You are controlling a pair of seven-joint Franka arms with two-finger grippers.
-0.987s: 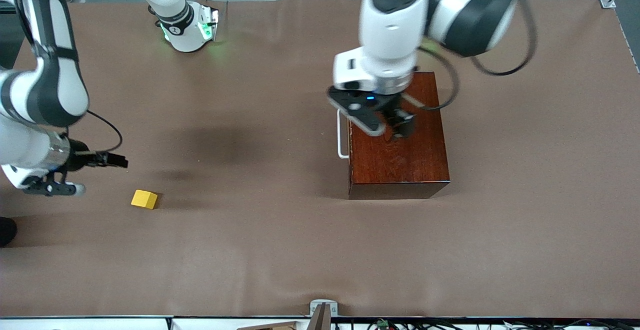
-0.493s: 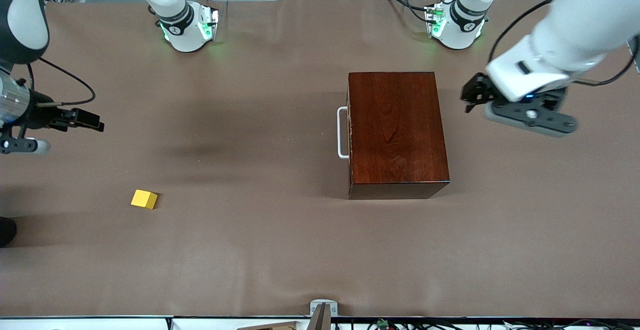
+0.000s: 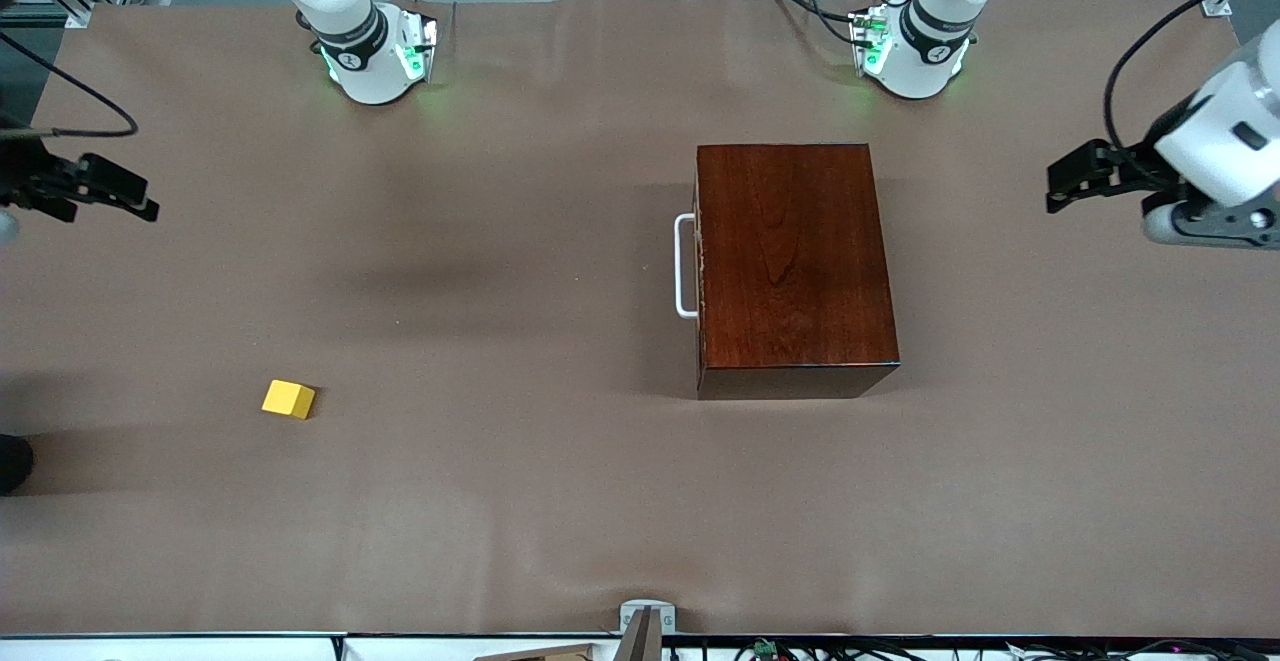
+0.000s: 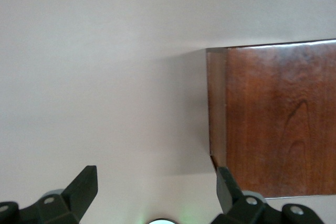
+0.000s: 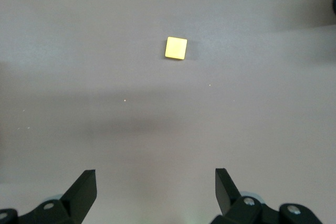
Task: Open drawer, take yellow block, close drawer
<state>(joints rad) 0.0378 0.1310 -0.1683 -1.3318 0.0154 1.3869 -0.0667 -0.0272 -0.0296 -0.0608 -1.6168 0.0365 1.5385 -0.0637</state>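
Observation:
The drawer (image 3: 697, 271) is shut inside the dark reddish-brown box (image 3: 792, 266). Its white bar handle (image 3: 684, 266) faces the right arm's end of the table. The yellow block (image 3: 288, 399) lies on the brown cloth, apart from the box, toward the right arm's end and nearer the front camera. My left gripper (image 3: 1060, 186) is open and empty, over the cloth at the left arm's end. Its wrist view (image 4: 157, 192) shows the box's handle-less end (image 4: 278, 124). My right gripper (image 3: 140, 201) is open and empty at the right arm's end. Its wrist view (image 5: 156, 192) shows the block (image 5: 176, 48).
Brown cloth (image 3: 500, 501) covers the whole table. Both arm bases (image 3: 375, 51) (image 3: 915, 41) stand along the table's edge farthest from the front camera. A small metal bracket (image 3: 645, 621) sits at the edge nearest that camera.
My left gripper has swung from over the box out to the left arm's end of the table. My right gripper has drawn away from the block toward the table's edge. Box and block have not moved.

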